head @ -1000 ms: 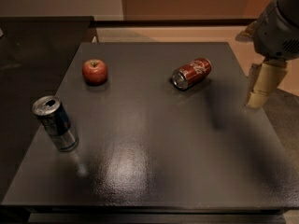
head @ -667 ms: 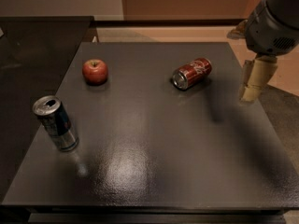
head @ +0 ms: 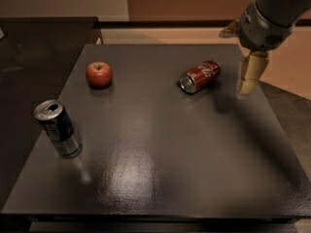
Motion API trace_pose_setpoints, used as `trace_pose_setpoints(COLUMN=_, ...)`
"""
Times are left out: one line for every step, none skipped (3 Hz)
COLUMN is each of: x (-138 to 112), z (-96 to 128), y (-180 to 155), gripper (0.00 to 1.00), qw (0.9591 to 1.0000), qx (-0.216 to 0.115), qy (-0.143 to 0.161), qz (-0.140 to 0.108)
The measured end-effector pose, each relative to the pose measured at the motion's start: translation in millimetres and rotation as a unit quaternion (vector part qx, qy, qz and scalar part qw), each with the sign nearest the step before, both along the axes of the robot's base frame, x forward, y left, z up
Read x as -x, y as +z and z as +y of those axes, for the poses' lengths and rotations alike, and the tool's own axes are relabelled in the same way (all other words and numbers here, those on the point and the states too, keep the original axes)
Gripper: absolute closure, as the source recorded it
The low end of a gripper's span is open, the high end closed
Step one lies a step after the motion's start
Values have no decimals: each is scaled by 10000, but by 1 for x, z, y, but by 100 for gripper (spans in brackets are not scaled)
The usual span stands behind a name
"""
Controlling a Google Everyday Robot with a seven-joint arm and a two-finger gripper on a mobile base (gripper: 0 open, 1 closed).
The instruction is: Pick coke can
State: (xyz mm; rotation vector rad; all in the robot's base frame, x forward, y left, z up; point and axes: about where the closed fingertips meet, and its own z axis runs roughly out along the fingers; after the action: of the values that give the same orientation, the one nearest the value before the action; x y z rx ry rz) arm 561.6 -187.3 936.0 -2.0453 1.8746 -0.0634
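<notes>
The gripper (head: pixel 248 83) hangs over the right edge of the dark table (head: pixel 160 178), at about 2 o'clock from the table's middle. It holds nothing and touches nothing. It is released, though from this angle only one pale beige shape shows below the grey wrist.

The coke can (head: pixel 199 76) lies on its side on the table top, at about 1 o'clock from the middle. It sits near the gripper, at the gripper's 9 o'clock, and apart from it. Its long axis runs from 8 o'clock to 2 o'clock, with the silver top pointing to 8 o'clock and the base to 2 o'clock.

The arm comes in from the upper right corner, at 1 o'clock, and its thick grey wrist tips the gripper down toward 6 o'clock.

A red apple (head: pixel 99 74) rests at 10 o'clock, well apart from the coke can. A blue-and-silver can (head: pixel 57 128) stands upright near the left edge at 9 o'clock.
</notes>
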Motion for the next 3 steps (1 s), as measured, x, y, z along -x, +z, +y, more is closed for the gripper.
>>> trace_pose_setpoints(x=-28, z=8, y=-17, gripper=0, qw=9989, qx=140, qy=435, qz=82)
trace_pose_setpoints(x=-51, z=17, y=-35, gripper=0, qw=9957, qx=351, qy=834, qz=204)
trace_pose_setpoints(x=-66, z=29, y=-54, gripper=0, qw=9906, qx=557, qy=1200, qz=357)
